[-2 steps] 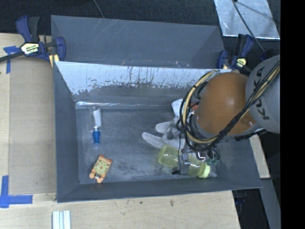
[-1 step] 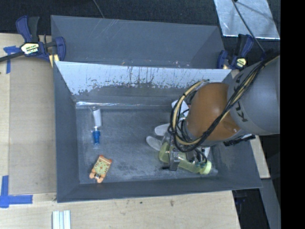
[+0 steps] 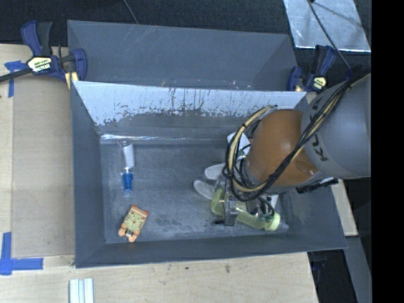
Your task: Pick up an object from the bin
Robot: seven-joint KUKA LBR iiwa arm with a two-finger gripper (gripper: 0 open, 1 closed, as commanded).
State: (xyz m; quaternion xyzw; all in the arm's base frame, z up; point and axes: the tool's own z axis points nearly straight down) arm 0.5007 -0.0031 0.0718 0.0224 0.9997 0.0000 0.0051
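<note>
Orange-covered arm (image 3: 278, 150) partly hides the gripper (image 3: 231, 216); open or closed, I cannot tell. Grey metal bin (image 3: 189, 55) holds a yellow-green plastic piece (image 3: 268, 221) beneath it.

The bin (image 3: 170, 197) is grey metal, matt, with a dull, scuffed floor and dark scratch-like streaks down its far wall. The wrist cover (image 3: 278, 147) is orange-brown, smooth and glossy. The arm (image 3: 344, 131) has a smooth grey shell with a soft sheen. The white-and-blue tube (image 3: 127, 169) at the left looks plastic, as does the shiny yellow-green piece (image 3: 255, 220) at the near right.
</note>
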